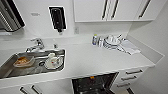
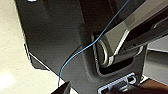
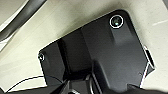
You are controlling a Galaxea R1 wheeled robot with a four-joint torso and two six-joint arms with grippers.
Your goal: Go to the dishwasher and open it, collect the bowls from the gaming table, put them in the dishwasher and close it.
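At the near edge of the head view, directly below the camera, the built-in dishwasher (image 1: 96, 83) stands open under the white tabletop (image 1: 82, 62). Its dark cavity faces toward the robot, with wire racks dimly visible inside and a small orange spot near the upper lip of the opening. Its opening runs lengthwise along the tabletop's front edge. To its right sit white drawer fronts with dark bar handles (image 1: 130, 77); to its left, white cupboard doors with similar handles (image 1: 30, 89).

Neither hand appears in the head view, so the dishwasher's position relative to them cannot be told. The left wrist view shows the robot's own dark plate and a jointed grey bar, with a thin blue cable (image 2: 82, 50) curving across them above a pale speckled floor (image 2: 12, 62). The right wrist view shows the dark plate with round fittings over a pale floor. Whether either hand is apart or together, I cannot tell.

Farther back, a steel sink (image 1: 10, 68) is set into the tabletop at left, holding a clear container with orange contents (image 1: 23, 61) and white dishes (image 1: 53, 62), behind it a chrome tap (image 1: 37, 43). At far right, stacked white plates (image 1: 111, 41), a small bottle (image 1: 94, 39) and a folded cloth (image 1: 130, 47). On the wall hangs a black dispenser (image 1: 58, 18) beside white upper cupboards (image 1: 90, 10).
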